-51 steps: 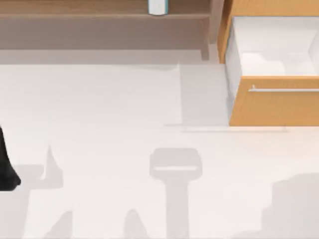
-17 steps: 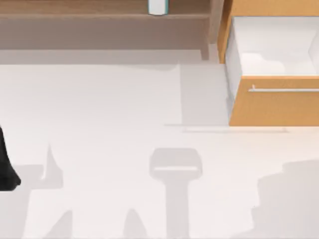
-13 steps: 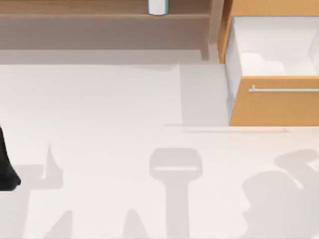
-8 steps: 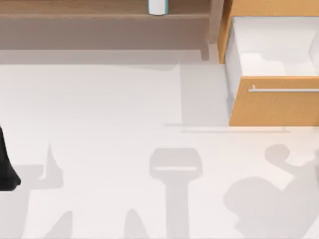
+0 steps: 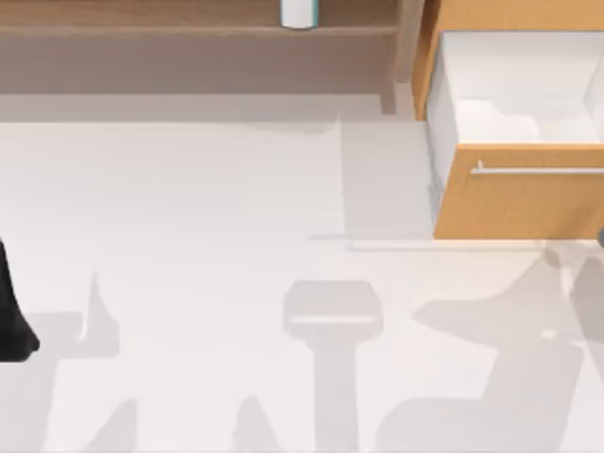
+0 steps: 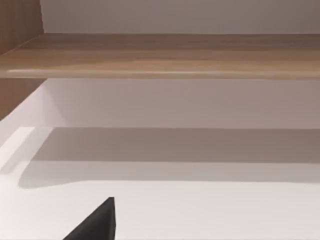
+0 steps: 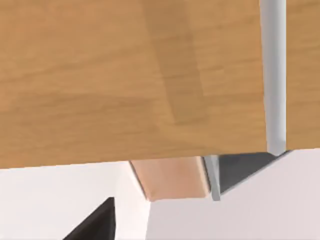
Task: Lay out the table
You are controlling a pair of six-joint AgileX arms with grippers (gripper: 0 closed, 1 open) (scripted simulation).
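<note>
From above, I see the bench point(image 5: 208, 208) as a broad off-white surface spreading across the whole view. My left arm point(image 5: 11, 316) sits parked as a dark shape at the bench's left edge. A brown wooden shelf point(image 5: 189, 28) runs along the far side with a small white cylinder point(image 5: 298, 12) on it. At the right stands the orange drawer unit point(image 5: 519, 198), its drawer pulled open over the bench, with a silver bar handle point(image 5: 538, 171) across the front.

On the left wrist view, the shelf board point(image 6: 160, 55) hangs over the pale bench point(image 6: 200, 215); a dark finger tip point(image 6: 97, 222) pokes in, and I cannot tell how the jaws stand.

On the right wrist view, the orange drawer front point(image 7: 125, 75) and its handle point(image 7: 273, 75) are close ahead. One dark finger tip point(image 7: 97, 222) shows; I cannot tell the jaws' state here either.
</note>
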